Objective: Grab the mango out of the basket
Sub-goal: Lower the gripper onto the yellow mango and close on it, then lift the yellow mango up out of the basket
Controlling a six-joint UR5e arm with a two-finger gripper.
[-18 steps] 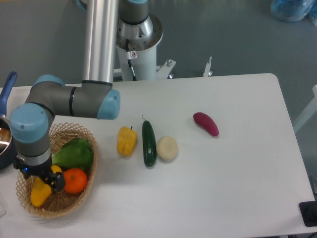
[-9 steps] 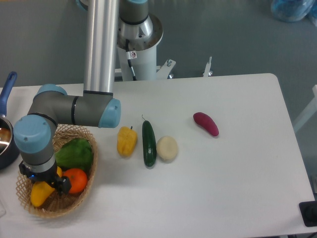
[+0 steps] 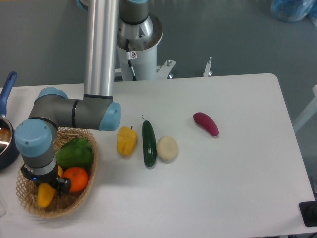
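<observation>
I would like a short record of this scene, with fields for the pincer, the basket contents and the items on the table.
pincer: low over the mango, whether closed on it cannot be told
basket: mango, orange, green vegetable
table: yellow pepper, cucumber, pale round item, purple eggplant
left edge: blue-handled pot

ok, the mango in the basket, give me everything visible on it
The mango is smooth, plain yellow-orange and elongated. Only its lower part and a bit of its upper end show, because the arm's wrist and gripper sit right over its middle. It lies tilted in the left half of the wicker basket, next to the orange, with the green vegetable further back. Whether the fingers have closed on it cannot be told from this view.
</observation>
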